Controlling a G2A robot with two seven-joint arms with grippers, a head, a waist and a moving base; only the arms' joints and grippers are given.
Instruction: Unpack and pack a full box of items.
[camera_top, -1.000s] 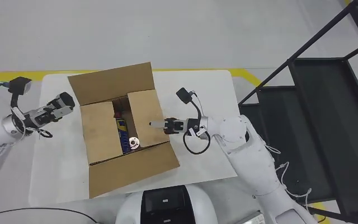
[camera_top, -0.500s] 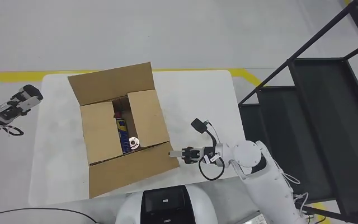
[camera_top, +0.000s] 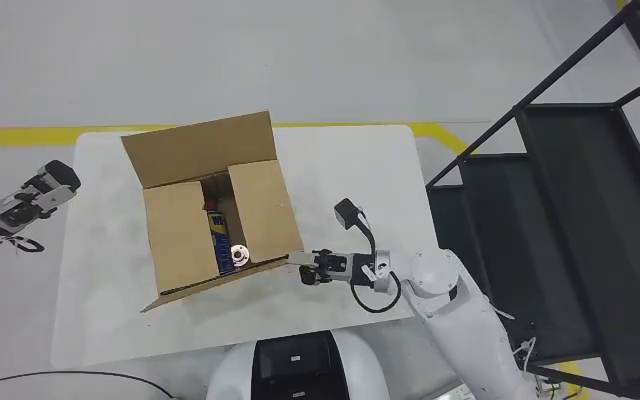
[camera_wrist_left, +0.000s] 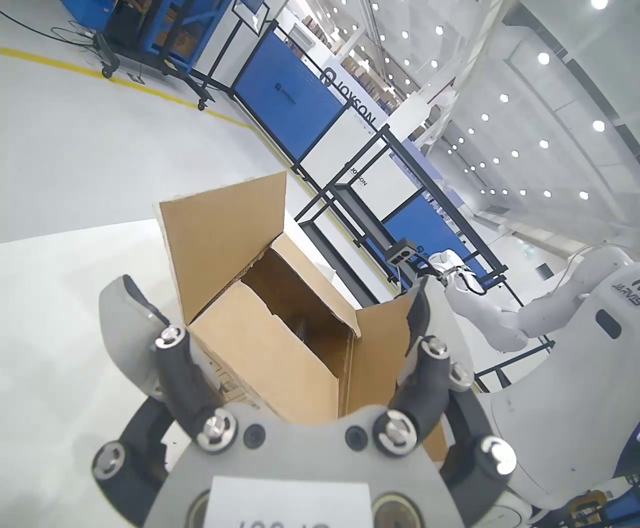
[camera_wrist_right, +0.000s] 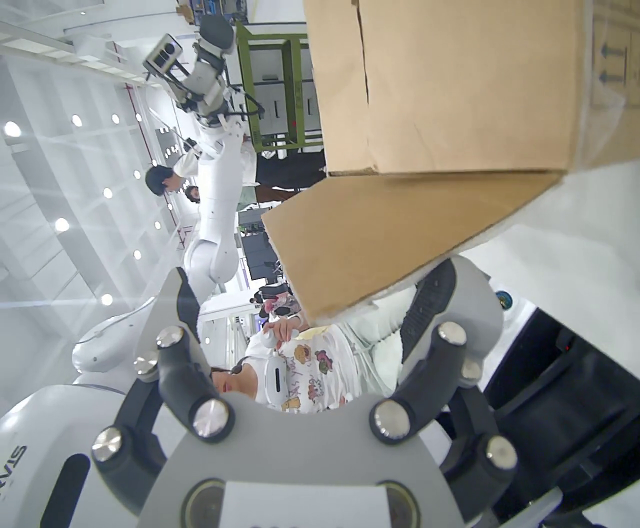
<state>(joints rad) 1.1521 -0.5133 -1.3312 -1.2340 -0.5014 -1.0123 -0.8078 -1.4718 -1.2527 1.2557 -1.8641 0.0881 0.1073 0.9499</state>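
The cardboard box stands on the left half of the white table. Its far flap is folded back and its two side flaps lie partly over the opening. In the gap between them I see a blue and yellow spray can and a round metal part. The near flap is lifted. My right gripper is at that flap's right corner, open, and the near flap has its corner between the fingers. My left gripper is open beyond the table's left edge, facing the box.
A black metal stair frame stands right of the table. A yellow floor line runs behind the table. The table's right half and the strip left of the box are bare.
The near flap, flat on the table before, now stands lifted. My right gripper dropped from over the box to the near edge, then slid left to the flap's corner. The left arm pulled back off the table.
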